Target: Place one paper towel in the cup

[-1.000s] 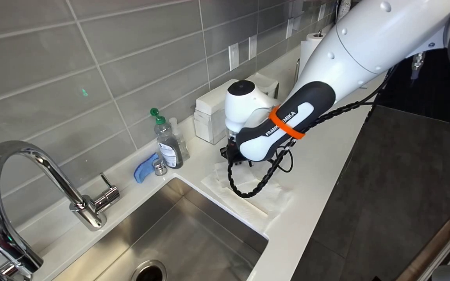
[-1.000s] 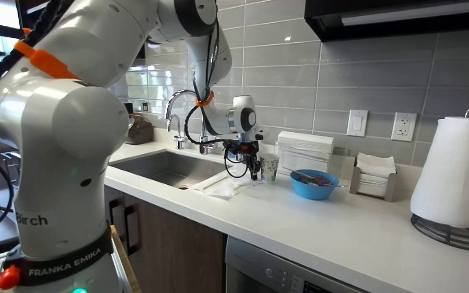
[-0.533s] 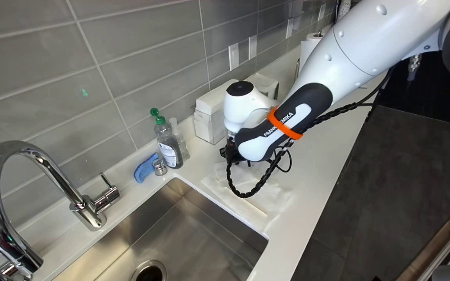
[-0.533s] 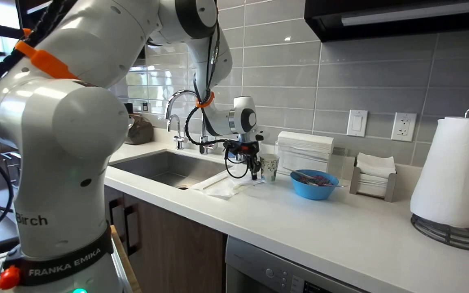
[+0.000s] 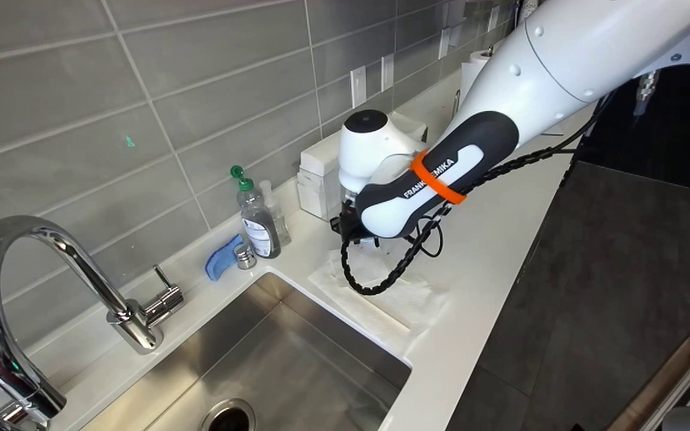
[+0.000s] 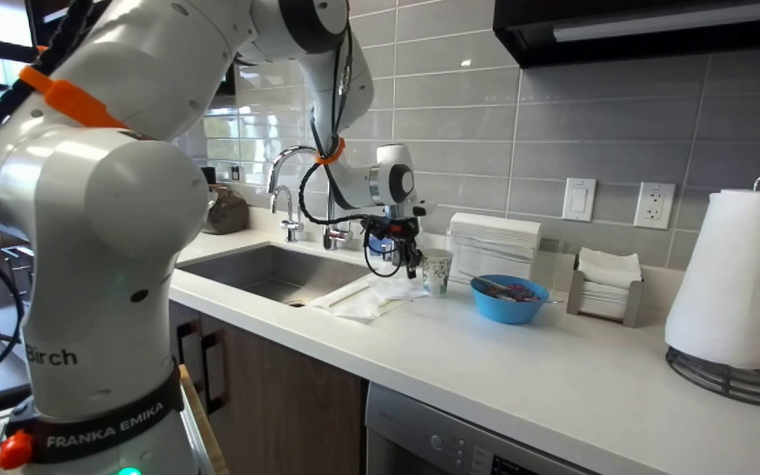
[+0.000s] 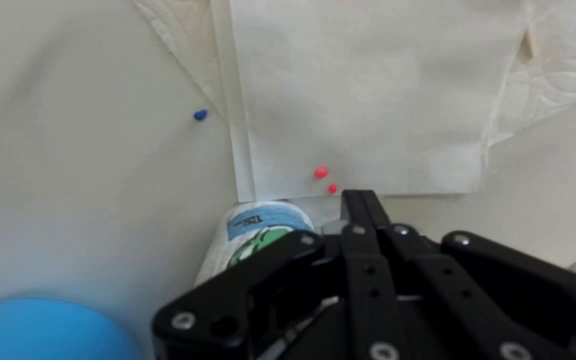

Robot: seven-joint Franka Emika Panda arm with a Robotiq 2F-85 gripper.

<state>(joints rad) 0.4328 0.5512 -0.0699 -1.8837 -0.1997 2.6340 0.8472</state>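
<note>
Up comes the gripper (image 7: 361, 196), a touch higher over the counter (image 7: 93, 200) than a moment ago, and the cup (image 6: 436, 270) hasn't budged. Nearest the wrist lens, lower centre, the black fingers (image 7: 352, 210) sit pressed together, with nothing visible in their grasp. Peeking out to the left of them is the cup, blue band and green print showing, mouth lost behind the gripper. Down in the lower left, the blue bowl (image 7: 48, 330) gets chopped by the frame edge. Now past the fingertips, filling the upper middle: the paper towel (image 7: 368, 100), lying flat, top end cut off, two pink specks (image 7: 321, 172) by its lower edge, more paper poking out beneath on both sides. It's outside the cup, just beside it; touching or apart, I can't call that one.

Wider now: in an exterior view, the arm (image 5: 536, 90) crosses from upper right to centre, hiding the cup entirely and most of the fingers, its cable (image 5: 370, 291) looping over the paper. Along the bottom, left of centre, the sink (image 5: 297, 365) runs off the frame. Further back, soap bottle (image 5: 258, 224) at centre left, a clear bottle (image 5: 284, 226) tucked behind it, a boxy white stack (image 5: 319, 185) partly covered by the arm, then, upper right, just a slice of paper roll (image 5: 472, 75) by the grey tiled wall (image 5: 231, 90).
</note>
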